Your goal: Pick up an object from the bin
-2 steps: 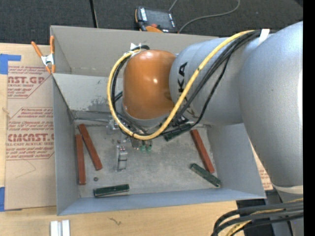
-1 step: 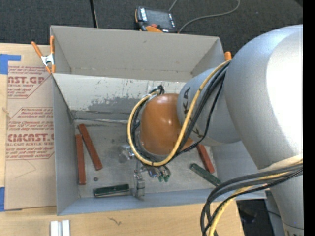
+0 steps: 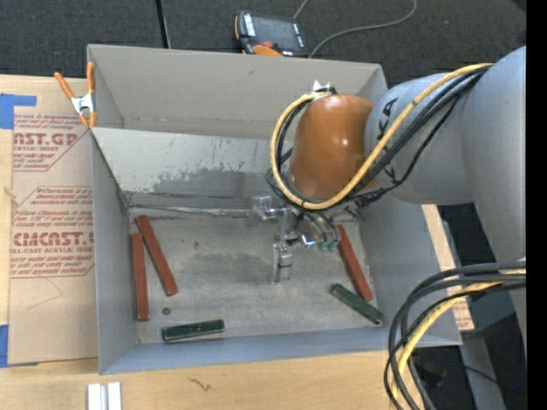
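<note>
My gripper (image 3: 282,266) hangs low over the bin floor, a little right of the middle. No loose thing lies under it. The nearest thing is a red-brown bar (image 3: 353,264), lying slanted just to its right and partly under the arm. A dark green bar (image 3: 357,304) lies in front of that one, near the bin's front right corner.
Two more red-brown bars (image 3: 139,277) (image 3: 157,255) lie side by side at the left of the bin. A second dark green bar (image 3: 193,330) rests along the front wall. The arm and its orange cover hang over the bin's right back part.
</note>
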Robot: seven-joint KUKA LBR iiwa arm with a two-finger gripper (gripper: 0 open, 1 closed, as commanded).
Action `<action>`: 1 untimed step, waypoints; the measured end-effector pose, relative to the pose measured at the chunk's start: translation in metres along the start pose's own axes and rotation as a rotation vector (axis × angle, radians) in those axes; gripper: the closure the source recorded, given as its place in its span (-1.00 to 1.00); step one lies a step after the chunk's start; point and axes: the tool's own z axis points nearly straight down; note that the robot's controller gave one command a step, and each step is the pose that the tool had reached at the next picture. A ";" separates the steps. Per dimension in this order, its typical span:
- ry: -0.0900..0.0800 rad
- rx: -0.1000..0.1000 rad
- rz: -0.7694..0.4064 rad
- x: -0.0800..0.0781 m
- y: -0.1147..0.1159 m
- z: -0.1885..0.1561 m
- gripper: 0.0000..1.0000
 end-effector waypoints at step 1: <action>0.006 -0.004 -0.461 0.049 -0.130 -0.060 -1.00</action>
